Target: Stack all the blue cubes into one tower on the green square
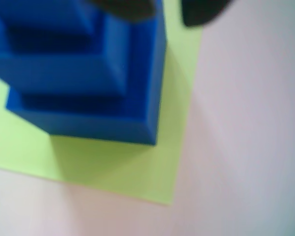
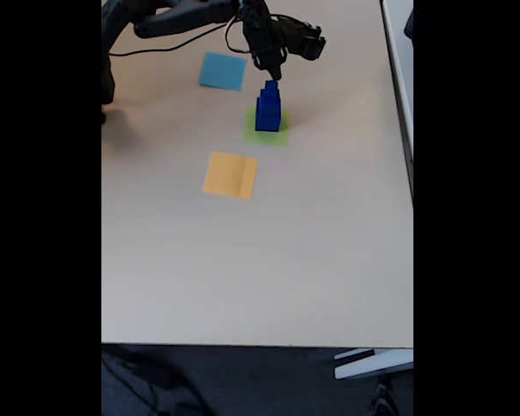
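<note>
Arm point(image 2: 191, 17) stretched in from 10 o'clock, gripper point(image 2: 276, 73) tipped down just above cubes point(image 2: 268, 108) stacked on green square point(image 2: 277, 136). Finger spread unclear. No readable writing.

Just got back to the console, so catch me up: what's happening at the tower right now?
The blue cubes stand stacked as a stepped tower on the green square, largest at the bottom, as the wrist view also shows. The arm's end effector hovers right at the top of the tower; it is not gripping the top cube. The light-blue square and orange square lie bare on the table.
</note>
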